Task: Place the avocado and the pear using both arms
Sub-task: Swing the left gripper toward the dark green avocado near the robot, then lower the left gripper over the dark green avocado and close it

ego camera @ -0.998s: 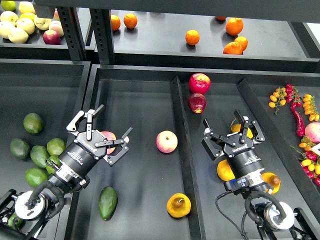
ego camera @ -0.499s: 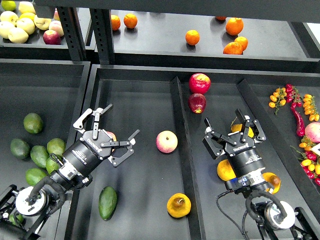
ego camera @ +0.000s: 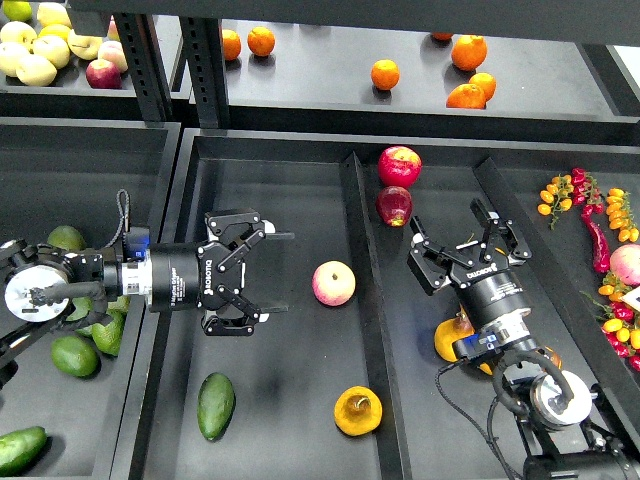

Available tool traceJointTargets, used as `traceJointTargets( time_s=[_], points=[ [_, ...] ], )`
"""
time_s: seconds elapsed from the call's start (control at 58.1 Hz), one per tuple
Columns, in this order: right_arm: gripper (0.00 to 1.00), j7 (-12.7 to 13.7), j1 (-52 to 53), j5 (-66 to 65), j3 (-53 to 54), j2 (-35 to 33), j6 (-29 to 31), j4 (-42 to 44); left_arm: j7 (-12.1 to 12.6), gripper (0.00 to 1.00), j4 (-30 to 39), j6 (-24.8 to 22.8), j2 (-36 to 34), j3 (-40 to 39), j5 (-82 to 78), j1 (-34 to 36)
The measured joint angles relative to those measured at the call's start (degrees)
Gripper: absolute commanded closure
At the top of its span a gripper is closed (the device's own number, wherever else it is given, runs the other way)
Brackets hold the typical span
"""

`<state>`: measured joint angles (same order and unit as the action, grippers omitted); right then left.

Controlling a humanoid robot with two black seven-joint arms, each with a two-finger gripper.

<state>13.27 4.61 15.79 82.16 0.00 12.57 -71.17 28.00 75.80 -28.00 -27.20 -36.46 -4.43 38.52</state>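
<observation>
Glossy dark green, pointed-oval avocado [ego camera: 215, 405]: lay on its side on the dark floor of the middle tray's left compartment, near the front left corner, long axis running roughly front to back with a slight tilt, free of any grip. Squat yellow-orange pear [ego camera: 357, 410] with a dark brownish sunken patch facing up: rested in the same compartment, well to the avocado's right, close beside the central divider, likewise unheld.

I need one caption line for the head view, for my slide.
Both open grippers, left gripper and right gripper, hover over black trays; glossy dark green avocado and squat yellow-orange pear lie ungrasped.
</observation>
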Motion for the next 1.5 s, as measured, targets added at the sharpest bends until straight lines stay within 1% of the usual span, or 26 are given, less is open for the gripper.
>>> traceJointTargets(
  time_s=[0.12,0.224,0.258,0.275,0.327,0.396,0.533,0.688,0.877,1.015,1.17,1.496],
  points=[
    [0.01,-0.01,1.98,-0.05,1.61,0.00,-2.20,1.84,0.01,0.01,0.30,0.00,-2.80,7.76,-0.08,7.76],
    [0.01,-0.01,3.49,-0.05,2.59,0.00,-3.33,3.16,0.00,0.01,0.33,0.00,-3.39,15.05,-0.84,14.30],
    [0.01,-0.02,3.96,-0.05,2.75,0.00,-3.50,3.45,0.01,0.01,0.31,0.00,-3.42,17.86,-1.52,16.61],
    [0.01,-0.02,4.51,-0.05,2.86,0.00,-3.62,3.89,0.01,0.01,0.13,0.00,-3.45,22.27,-2.72,19.69],
    [0.01,-0.01,4.70,-0.05,2.89,0.00,-3.65,4.13,0.00,0.01,-0.03,0.00,-3.46,24.34,-3.47,21.20],
    [0.01,-0.01,4.92,-0.06,2.88,0.00,-3.69,4.62,0.01,0.01,-0.35,0.00,-3.25,29.93,-5.03,24.64],
    [0.01,-0.01,5.60,-0.06,2.84,0.00,-3.79,5.51,0.01,0.01,-1.36,0.00,-1.86,37.05,-7.93,28.48],
    [0.01,0.00,7.16,-0.06,2.71,0.00,-4.56,6.50,0.00,0.01,-2.27,0.00,-1.24,43.04,-11.28,29.44],
    [0.01,0.01,7.77,-0.05,2.22,0.00,-4.83,6.78,0.01,0.01,-4.21,0.00,-1.22,45.72,-17.33,29.58],
    [0.01,0.00,7.79,-0.06,2.08,0.00,-4.83,7.37,0.00,0.01,-5.45,0.00,-0.66,47.81,-18.55,29.58],
    [0.01,0.04,7.90,-0.05,2.01,0.00,-4.82,7.51,0.00,0.01,-8.38,0.00,2.75,50.70,-18.63,29.58],
    [0.01,0.10,7.89,-0.06,1.87,0.00,-4.40,7.33,0.00,0.01,-12.90,0.00,9.18,53.42,-18.22,29.21]
  ],
)
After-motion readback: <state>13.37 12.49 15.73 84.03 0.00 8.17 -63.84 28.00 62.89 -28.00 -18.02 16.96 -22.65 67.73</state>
